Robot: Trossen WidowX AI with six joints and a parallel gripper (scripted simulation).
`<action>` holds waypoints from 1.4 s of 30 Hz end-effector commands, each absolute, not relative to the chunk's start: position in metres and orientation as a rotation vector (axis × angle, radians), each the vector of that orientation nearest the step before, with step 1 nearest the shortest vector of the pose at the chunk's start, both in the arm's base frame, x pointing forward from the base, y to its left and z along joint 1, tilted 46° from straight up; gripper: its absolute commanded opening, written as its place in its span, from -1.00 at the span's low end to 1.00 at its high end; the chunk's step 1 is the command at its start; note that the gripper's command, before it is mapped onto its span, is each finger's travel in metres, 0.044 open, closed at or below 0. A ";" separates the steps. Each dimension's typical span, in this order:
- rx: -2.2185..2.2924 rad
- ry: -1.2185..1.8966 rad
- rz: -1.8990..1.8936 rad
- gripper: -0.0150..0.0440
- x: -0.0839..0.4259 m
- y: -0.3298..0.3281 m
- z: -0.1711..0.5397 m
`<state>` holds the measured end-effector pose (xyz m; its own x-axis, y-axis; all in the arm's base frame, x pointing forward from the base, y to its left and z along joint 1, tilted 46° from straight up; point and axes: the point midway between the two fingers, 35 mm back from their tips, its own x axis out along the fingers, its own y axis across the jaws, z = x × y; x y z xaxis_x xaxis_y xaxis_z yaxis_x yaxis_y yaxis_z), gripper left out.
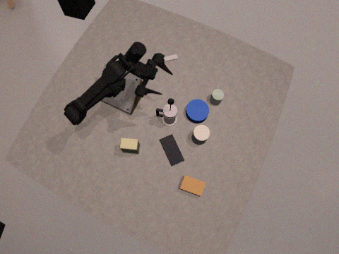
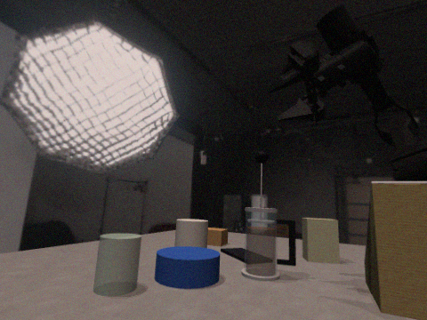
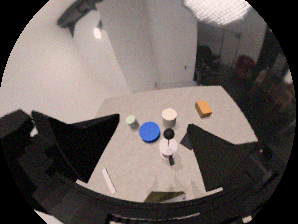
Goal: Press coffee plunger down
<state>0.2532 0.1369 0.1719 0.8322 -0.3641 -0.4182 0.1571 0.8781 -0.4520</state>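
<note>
The coffee press [image 1: 169, 113] [image 2: 261, 260] [image 3: 168, 147] stands upright on the table, a clear cylinder on a pale round base. Its black handle [image 1: 159, 112] [image 2: 292, 242] [image 3: 171, 160] sticks out at one side. The black plunger knob [image 1: 171, 101] [image 2: 261, 156] [image 3: 169, 133] is high above the lid on a thin bare rod. My gripper [image 1: 167, 84] [image 2: 275, 105] [image 3: 154, 122] is wide open and empty. It hangs well above the press and off to the arm's base side, touching nothing.
A blue disc [image 1: 198, 111] [image 2: 187, 268], a white cylinder [image 1: 201, 132] and a green cylinder [image 1: 217, 94] stand beside the press. A dark flat slab [image 1: 171, 149], yellow block [image 1: 129, 144], orange block [image 1: 193, 185] and white strip [image 1: 171, 58] lie around.
</note>
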 end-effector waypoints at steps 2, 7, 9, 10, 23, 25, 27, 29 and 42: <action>-0.715 0.507 -0.403 1.00 0.249 0.103 0.159; -0.715 0.510 -0.400 1.00 0.248 0.080 0.135; -0.716 0.508 -0.398 1.00 0.247 0.071 0.126; -0.717 0.507 -0.397 1.00 0.247 0.068 0.124; -0.714 0.516 -0.394 1.00 0.255 0.064 0.118; -0.713 0.517 -0.394 1.00 0.258 0.063 0.117; -0.712 0.518 -0.394 1.00 0.261 0.061 0.115; -0.712 0.519 -0.394 1.00 0.263 0.060 0.114; -0.717 0.506 -0.395 1.00 0.280 0.048 0.111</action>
